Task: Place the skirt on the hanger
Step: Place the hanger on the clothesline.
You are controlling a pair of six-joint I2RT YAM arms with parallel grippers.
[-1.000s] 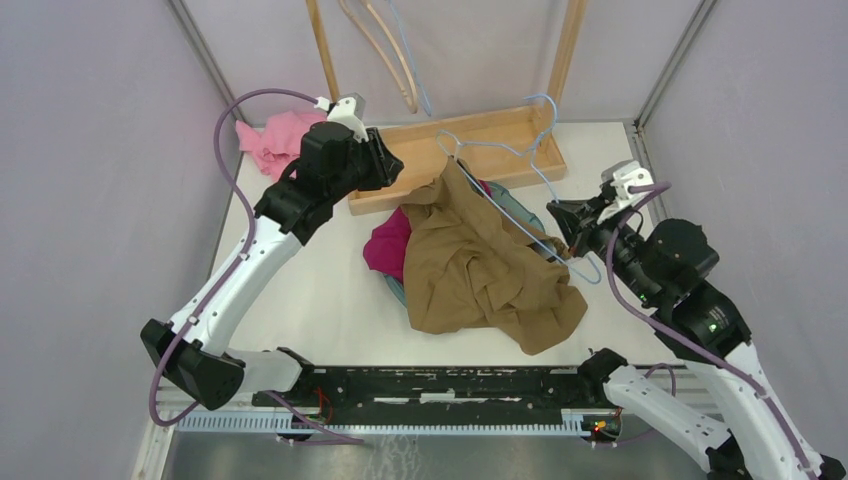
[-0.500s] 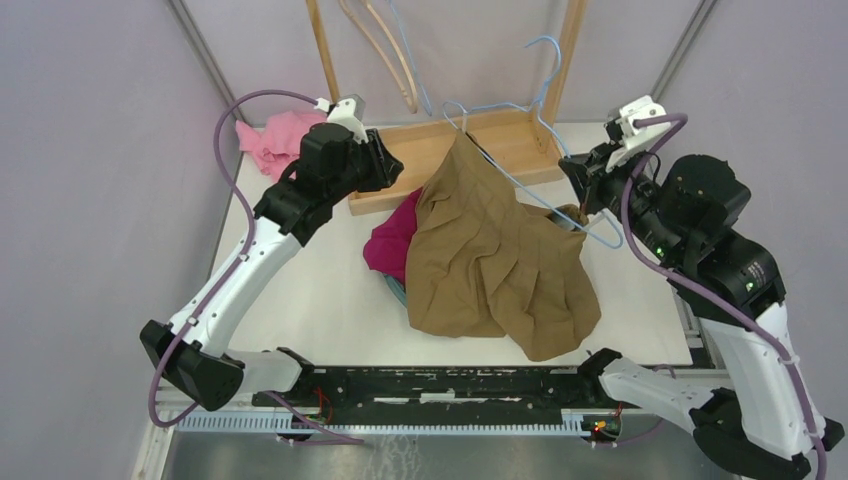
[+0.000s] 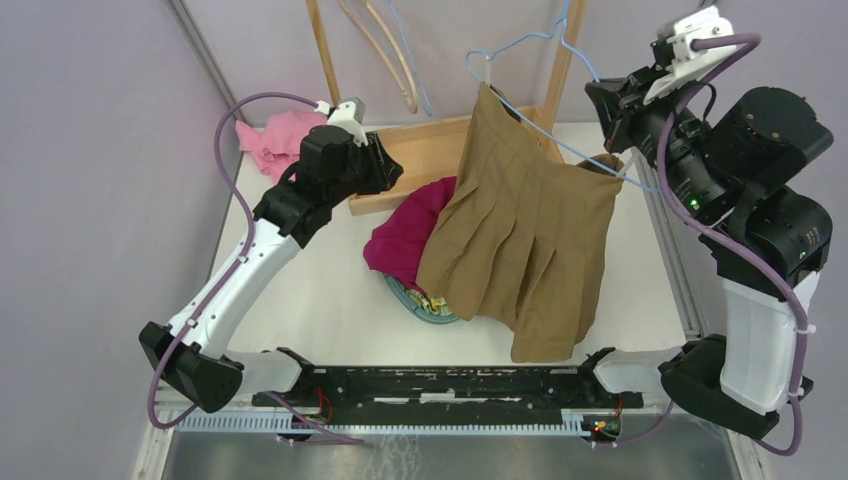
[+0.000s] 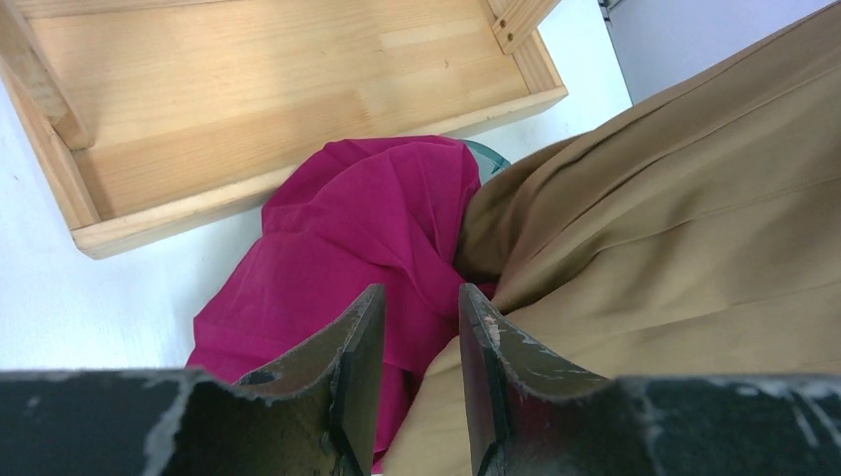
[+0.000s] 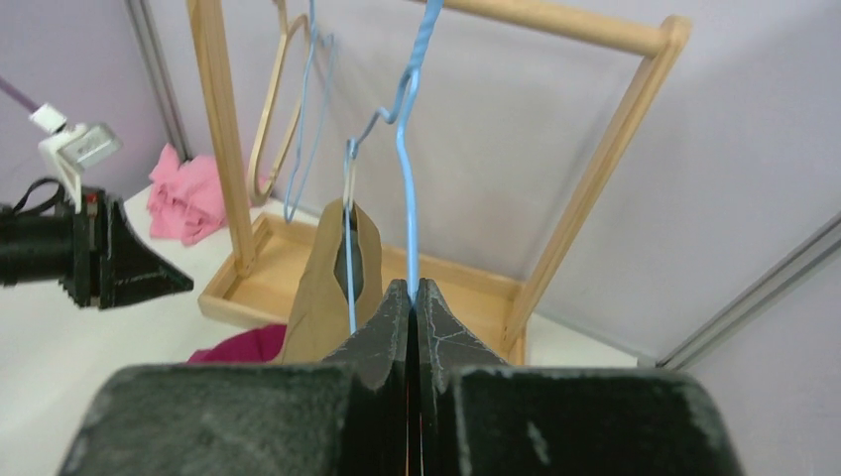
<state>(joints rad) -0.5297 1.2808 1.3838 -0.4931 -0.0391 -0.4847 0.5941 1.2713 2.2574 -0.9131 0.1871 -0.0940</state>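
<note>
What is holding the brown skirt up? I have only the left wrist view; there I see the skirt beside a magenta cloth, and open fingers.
Observer: The right gripper is shut on a blue hanger, and the skirt hangs from it.
Operator: Is the hanger on the rack already?
Observer: I cannot tell. In the right wrist view its hook reaches up near the rack's top rod.
Operator: Are other hangers there?
Observer: Yes, a wooden hanger hangs at the rack's left side.
</note>
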